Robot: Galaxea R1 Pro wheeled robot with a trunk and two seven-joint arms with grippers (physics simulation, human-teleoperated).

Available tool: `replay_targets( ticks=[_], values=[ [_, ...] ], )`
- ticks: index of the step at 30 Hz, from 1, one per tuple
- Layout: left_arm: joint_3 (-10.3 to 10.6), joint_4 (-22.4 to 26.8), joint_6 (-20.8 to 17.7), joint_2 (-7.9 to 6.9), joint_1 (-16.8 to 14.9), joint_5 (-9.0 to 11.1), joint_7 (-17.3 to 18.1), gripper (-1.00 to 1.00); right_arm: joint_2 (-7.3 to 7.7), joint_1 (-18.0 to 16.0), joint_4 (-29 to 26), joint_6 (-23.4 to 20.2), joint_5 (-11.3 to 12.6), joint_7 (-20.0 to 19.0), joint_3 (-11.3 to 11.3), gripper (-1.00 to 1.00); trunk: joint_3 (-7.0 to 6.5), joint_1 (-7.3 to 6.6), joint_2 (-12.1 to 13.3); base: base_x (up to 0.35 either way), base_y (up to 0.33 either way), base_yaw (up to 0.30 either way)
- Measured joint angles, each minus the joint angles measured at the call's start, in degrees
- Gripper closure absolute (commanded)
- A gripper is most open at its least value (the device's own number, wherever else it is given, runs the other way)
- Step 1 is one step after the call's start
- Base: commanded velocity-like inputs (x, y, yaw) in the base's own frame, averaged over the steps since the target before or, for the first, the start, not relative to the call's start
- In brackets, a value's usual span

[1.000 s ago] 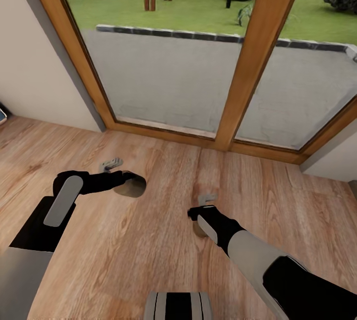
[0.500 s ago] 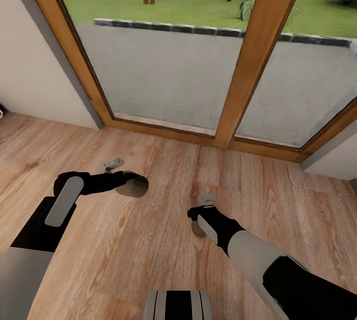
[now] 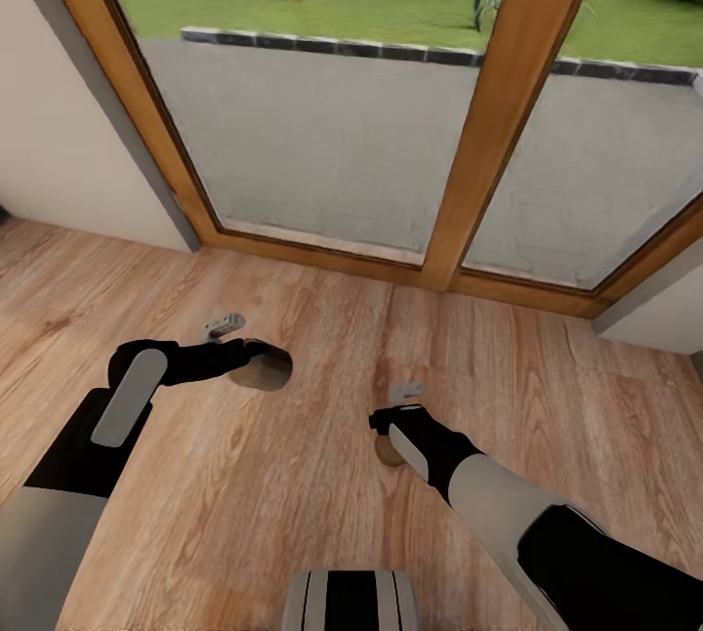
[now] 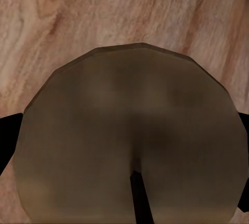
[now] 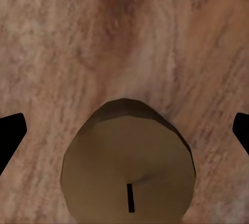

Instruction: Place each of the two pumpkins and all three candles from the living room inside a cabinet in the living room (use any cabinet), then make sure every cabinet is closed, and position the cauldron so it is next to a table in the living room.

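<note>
Left claw (image 3: 262,365): over the wood floor (image 3: 293,514), ahead of the robot's left side; it grips a candle (image 3: 260,372), whose beige end with its dark wick fills the space between the black fingers (image 4: 6,135) in the left wrist view.
Right claw (image 3: 389,436): lower and nearer the robot, open above a second candle (image 5: 128,172); its fingertips (image 5: 10,133) flank the candle's wick end above the floorboards.
Surroundings: a wood-framed glass door (image 3: 508,94) stands ahead, with a grey patio (image 3: 322,143) and lawn (image 3: 391,6) outside; a pale wall (image 3: 59,152) is at the left.
</note>
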State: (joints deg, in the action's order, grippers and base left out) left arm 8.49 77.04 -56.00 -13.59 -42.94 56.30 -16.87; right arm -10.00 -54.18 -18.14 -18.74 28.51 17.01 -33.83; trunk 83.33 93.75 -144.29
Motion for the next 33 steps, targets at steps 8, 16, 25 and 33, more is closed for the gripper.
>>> replay_targets(
  ticks=[8, 16, 25, 33],
  values=[
    [0.0, 0.0, 0.0, 0.02, 0.0, 0.0, 0.0, 1.0, 0.0, 0.0, 0.0, 0.0, 0.0, 0.0, 0.0, -1.0, 0.67, 0.07, 0.0, 0.0, 0.0, 0.0],
    [0.0, 0.1, 0.0, 0.02, 0.0, -0.1, 0.0, 1.0, 0.0, 0.0, 0.0, 0.0, 0.0, 0.0, 0.0, -1.0, 1.33, 0.15, -0.1, 0.0, 0.0, 0.0],
    [0.6, 0.1, 0.0, 0.02, 0.0, 0.1, 0.0, 1.0, 0.0, 0.0, 0.1, 0.0, 0.0, 0.0, 0.0, -1.0, 2.0, 0.23, -0.1, 0.0, 0.0, 0.0],
    [0.7, 0.1, 0.1, 0.02, 0.0, 0.0, 0.0, 1.0, 0.0, 0.0, 0.1, 0.0, 0.0, 0.0, 0.0, -1.0, 2.89, 0.33, -0.2, 0.0, 0.0, 0.0]
  ],
)
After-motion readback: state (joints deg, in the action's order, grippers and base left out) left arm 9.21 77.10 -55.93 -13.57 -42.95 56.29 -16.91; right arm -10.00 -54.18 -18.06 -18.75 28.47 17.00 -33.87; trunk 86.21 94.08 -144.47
